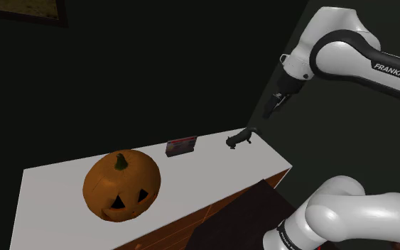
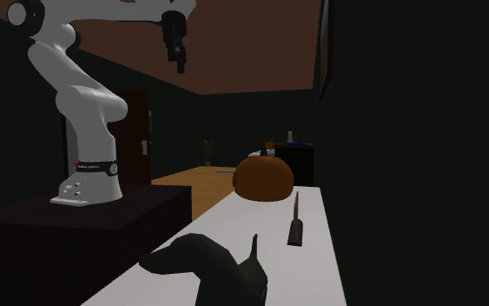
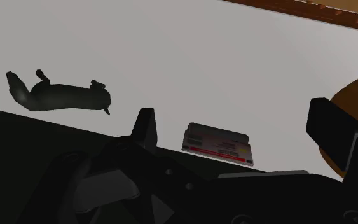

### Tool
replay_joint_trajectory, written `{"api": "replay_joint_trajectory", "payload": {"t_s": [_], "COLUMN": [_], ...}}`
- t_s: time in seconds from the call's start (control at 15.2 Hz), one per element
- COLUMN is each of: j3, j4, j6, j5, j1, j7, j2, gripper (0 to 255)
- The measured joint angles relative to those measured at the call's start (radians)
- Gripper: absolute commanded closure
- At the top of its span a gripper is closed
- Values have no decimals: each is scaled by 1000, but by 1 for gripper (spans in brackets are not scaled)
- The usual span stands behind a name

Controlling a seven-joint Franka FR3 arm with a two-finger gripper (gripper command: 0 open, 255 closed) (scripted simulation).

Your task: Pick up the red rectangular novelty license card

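Observation:
The red rectangular card [image 1: 181, 145] stands nearly upright on the white tabletop [image 1: 56, 192], toward its back edge, between an orange pumpkin and a black dog figurine. From the side, the card [image 2: 296, 219] is a thin upright strip. My gripper [image 1: 270, 111] hangs high above the table's end near the dog, well clear of the card. From the far end of the table, the gripper [image 2: 180, 61] is up near the ceiling. Along the hand, the card [image 3: 219, 144] lies far below, between my open fingers [image 3: 144, 127], which hold nothing.
A carved orange pumpkin [image 1: 120, 186] fills the near part of the table. The black dog figurine [image 1: 239, 138] stands at the table's end below the gripper. Wooden drawer fronts [image 1: 212, 209] sit under the top. Dark walls close behind the table.

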Motion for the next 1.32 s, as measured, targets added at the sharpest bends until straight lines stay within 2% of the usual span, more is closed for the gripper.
{"api": "replay_joint_trajectory", "payload": {"t_s": [0.13, 0.59, 0.99, 1.32], "j3": [-10, -121, -213, -273], "j4": [-4, -35, -5, 65], "j6": [16, 215, 390, 517], "j5": [-5, -47, -49, -7], "j1": [2, 45, 92, 136], "j7": [-17, -234, -443, -628], "j2": [12, 176, 382, 585], "gripper": [0, 0, 0, 0]}}
